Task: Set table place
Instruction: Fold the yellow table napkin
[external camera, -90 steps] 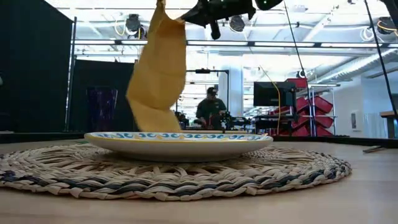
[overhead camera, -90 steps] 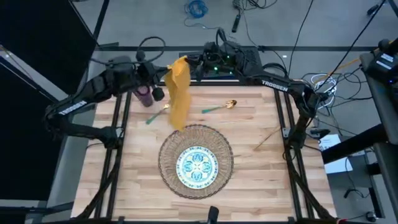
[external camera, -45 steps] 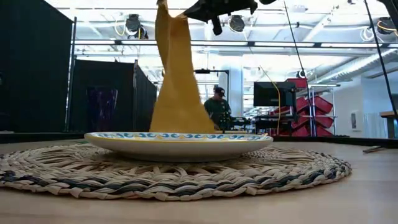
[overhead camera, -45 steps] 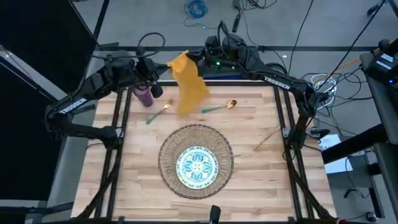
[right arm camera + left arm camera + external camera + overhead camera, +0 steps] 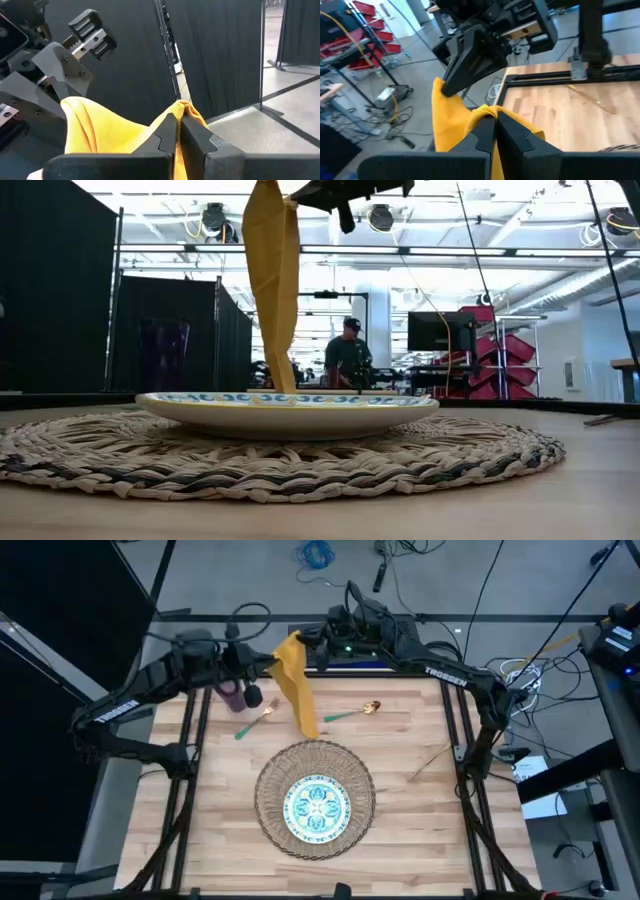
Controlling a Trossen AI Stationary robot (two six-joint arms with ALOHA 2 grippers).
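The worktop (image 5: 420, 830) carries the woven placemat (image 5: 272, 780) near its front, with the patterned plate (image 5: 317, 808) centred on it. Above the far edge hangs the yellow napkin (image 5: 297, 692) (one top corner per arm): the left tool (image 5: 270, 664) and the right tool (image 5: 303, 644) are each clamped on it.

- The mustard-yellow cloth napkin (image 5: 272, 280) runs off the top edge of the low view, so its left held corner is unseen there.
- The small purple cup (image 5: 232, 695), at upper left of the high view, is partly covered by the dark left arm.
- In the low view the round white plate with teal floral pattern (image 5: 290, 413) shows only its rim.
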